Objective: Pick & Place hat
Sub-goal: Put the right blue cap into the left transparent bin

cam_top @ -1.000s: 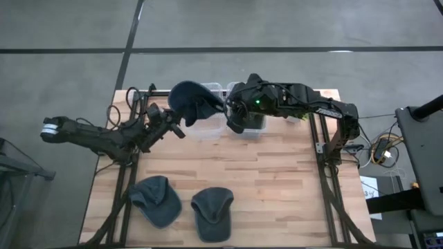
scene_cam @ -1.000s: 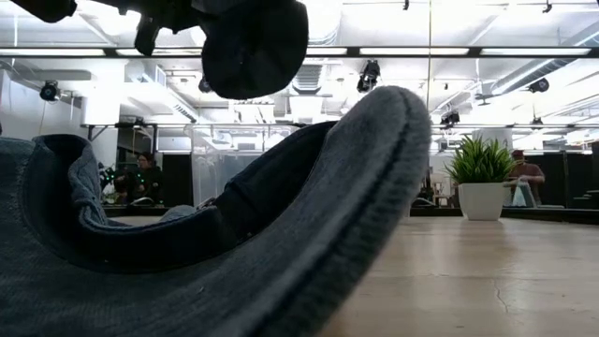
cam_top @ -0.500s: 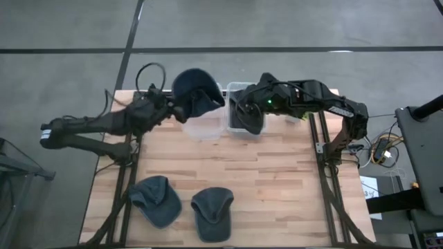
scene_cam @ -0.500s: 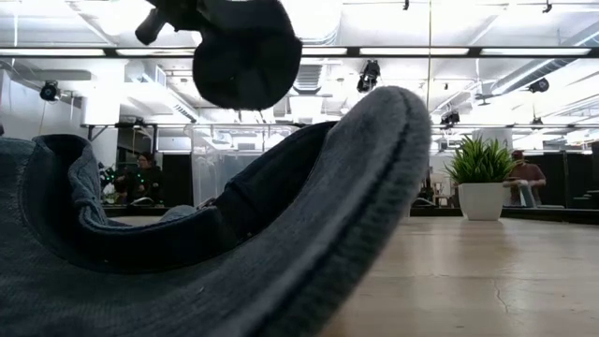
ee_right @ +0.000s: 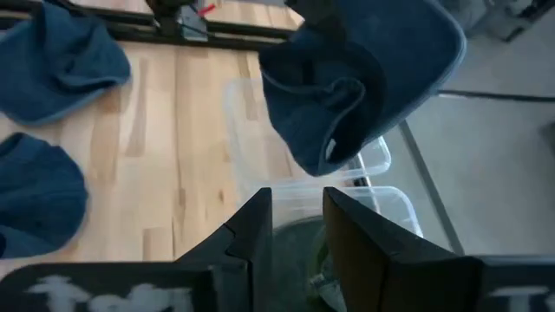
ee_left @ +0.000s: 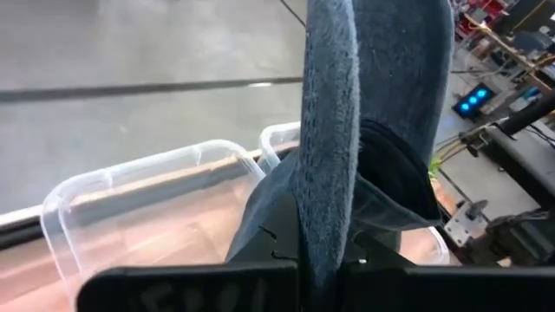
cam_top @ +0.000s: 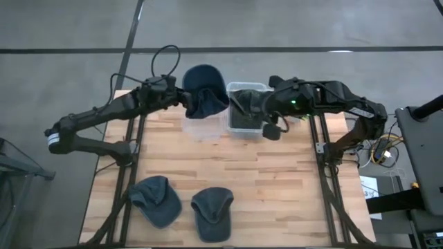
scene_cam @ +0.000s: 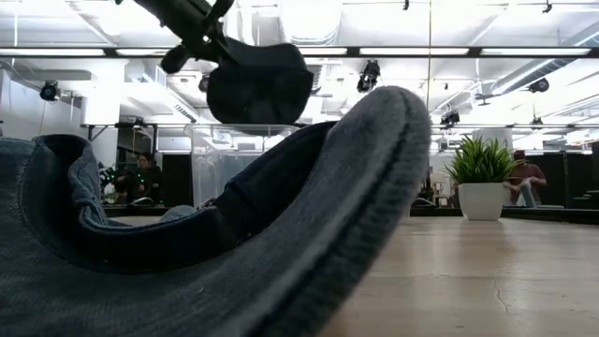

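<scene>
My left gripper [cam_top: 183, 97] is shut on a dark blue hat [cam_top: 205, 93], held in the air over the far end of a clear bin [cam_top: 201, 130]. The hat also shows in the low view [scene_cam: 258, 86] and the right wrist view [ee_right: 347, 87]. My right gripper [cam_top: 250, 105] is open and empty over a second clear bin [cam_top: 246, 88], which holds a dark hat [cam_top: 242, 119]. Two more blue hats [cam_top: 156, 199] [cam_top: 212, 213] lie flat on the table near its near edge. My left gripper pinches the hat's brim [ee_left: 328, 195] between its two fingers, the brim standing on edge in the gap. The fingers come about level from the table's left. The hat is lifted clear, its crown hanging beyond the fingers above the clear bin [ee_left: 147, 195].
The two clear bins stand side by side at the table's far edge. The bare wood in the middle [cam_top: 263, 180] is free. One of the near hats fills the front of the low view [scene_cam: 281, 234]. People show in the room behind, and a potted plant stands on the table near its far edge.
My left gripper has swung with the hat toward the table's far edge and a little right; the hat has turned about and stays clear of the bin. My right gripper has drawn back toward the table's right edge, away from the dark hat in the second bin.
</scene>
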Controlling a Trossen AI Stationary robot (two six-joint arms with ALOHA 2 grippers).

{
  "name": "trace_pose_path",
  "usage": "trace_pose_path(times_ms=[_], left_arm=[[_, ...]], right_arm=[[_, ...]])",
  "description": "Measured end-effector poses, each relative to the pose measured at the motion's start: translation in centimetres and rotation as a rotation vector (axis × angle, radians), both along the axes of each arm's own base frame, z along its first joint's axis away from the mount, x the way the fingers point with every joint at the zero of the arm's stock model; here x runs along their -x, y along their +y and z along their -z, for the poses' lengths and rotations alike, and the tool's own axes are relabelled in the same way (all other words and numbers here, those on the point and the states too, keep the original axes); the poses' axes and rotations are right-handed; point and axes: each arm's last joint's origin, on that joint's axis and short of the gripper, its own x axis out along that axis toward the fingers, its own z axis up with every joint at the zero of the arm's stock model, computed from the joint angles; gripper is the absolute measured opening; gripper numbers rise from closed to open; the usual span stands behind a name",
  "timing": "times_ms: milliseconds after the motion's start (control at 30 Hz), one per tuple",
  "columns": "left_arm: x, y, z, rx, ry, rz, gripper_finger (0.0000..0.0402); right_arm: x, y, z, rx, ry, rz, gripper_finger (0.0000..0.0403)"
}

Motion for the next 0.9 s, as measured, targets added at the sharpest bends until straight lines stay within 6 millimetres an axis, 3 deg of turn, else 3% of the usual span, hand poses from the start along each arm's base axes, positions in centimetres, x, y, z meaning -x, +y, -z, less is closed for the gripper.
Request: trace_pose_path(times_ms=[200, 467, 633, 900], left_arm=[[0.2, 2.1, 0.7, 0.117, -0.034, 0.011, 0.0004], [0.8, 4.3, 2.6, 0.298, 0.015, 0.014, 0.0004], [1.3, 5.3, 3.3, 0.35, 0.038, -0.04, 0.0004], [0.0, 6.3, 5.2, 0.442, 0.075, -0.023, 0.0004]], right_arm=[[2.9, 0.1, 1.5, -0.034, -0.137, 0.008, 0.009], [5.6, 0.3, 5.1, -0.167, -0.324, 0.036, 0.0084], [5.8, 0.8, 7.1, -0.239, -0.386, -0.04, 0.0089], [4.8, 1.0, 9.3, -0.248, -0.357, -0.043, 0.0085]])
